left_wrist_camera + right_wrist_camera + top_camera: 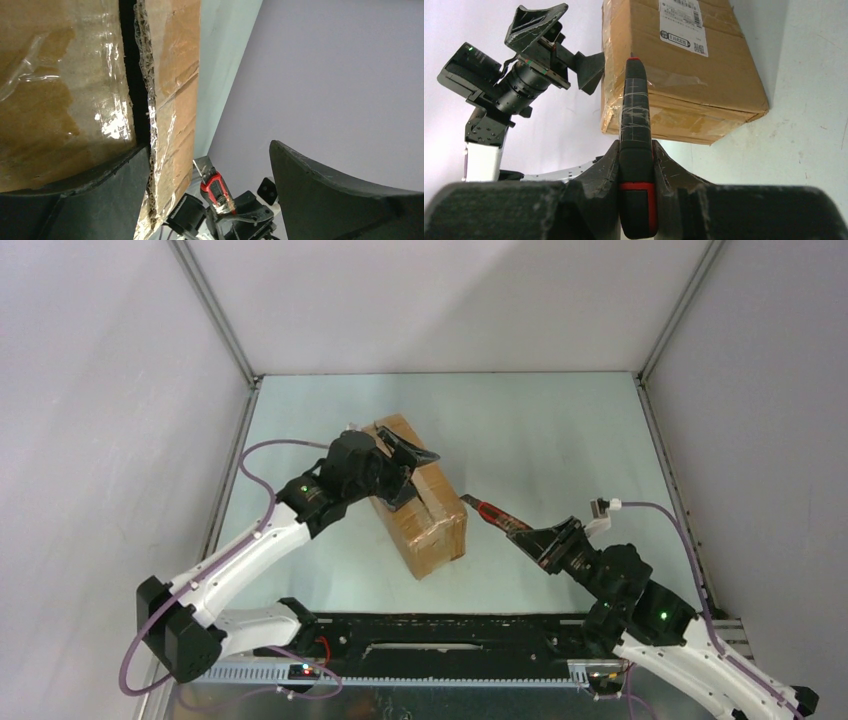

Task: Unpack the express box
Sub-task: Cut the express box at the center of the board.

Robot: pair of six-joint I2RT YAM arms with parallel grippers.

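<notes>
From above, the brown oblong corrugated-cardboard express box (435,530) lies on the pale grey table (560,430). Its long axis runs on a slant from far-left to near-right. The left pincer (415,480) sits over the box's far half with its jaws spread wide, clasping nothing. To that pincer's right, the right pincer (522,531) is clenched on a red-and-black utility knife (492,512). The knife's blade points at the box's right side and ends just short of it.

In the left wrist view, the box (50,100) fills the space left of the pincer (207,150). Wrinkled clear tape (112,125) covers its top, and the flap seam (129,75) gapes dark. One black finger (100,190) lies against the cardboard at the seam, while the other finger (340,195) stands well apart in free air. The knife (215,187) shows between them, beyond the box.

In the right wrist view, the right pincer (636,145) grips the knife's (636,115) taped handle. Straight ahead of it stands the box (694,80), one corner nearest, with a white printed label (681,25) on the facing side. The left pincer (566,42) gapes at the box's upper left edge.
</notes>
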